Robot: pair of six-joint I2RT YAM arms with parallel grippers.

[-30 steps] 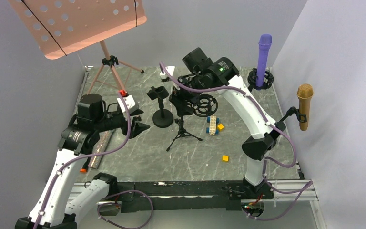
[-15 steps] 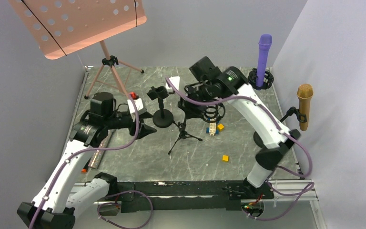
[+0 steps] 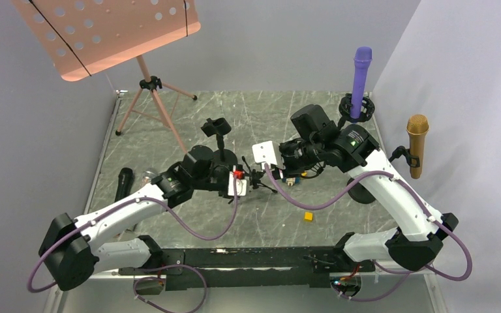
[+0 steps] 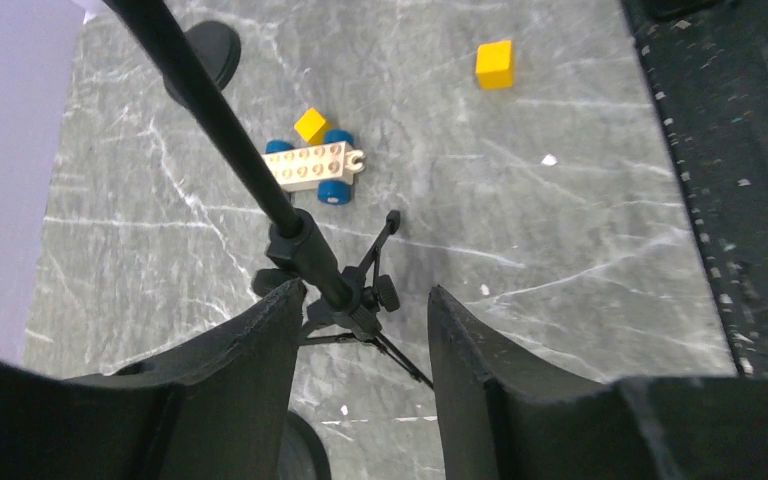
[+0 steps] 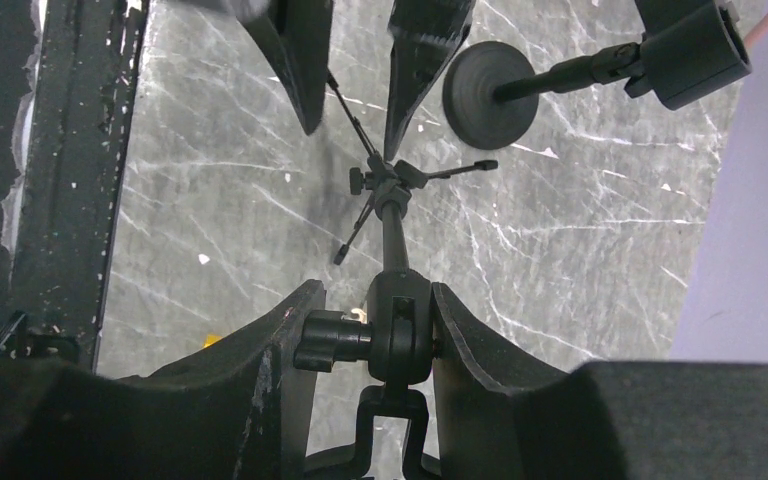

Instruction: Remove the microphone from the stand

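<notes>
Bright, even light; the stand (image 4: 305, 250) casts a soft shadow on the table (image 4: 580, 250), near foreground blurred.

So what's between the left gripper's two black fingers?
Nothing yet: the thin pole of the small black tripod stand is still beyond the fingertips; the left wrist view shows it.

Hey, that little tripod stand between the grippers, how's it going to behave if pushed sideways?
Likely tippy: the stand has a tall thin pole over short, spindly legs. Probably light, since it's slim tube throughout. It looks rigid, so a nudge from the left gripper would likely slide or topple it whole, not bend it.
</notes>
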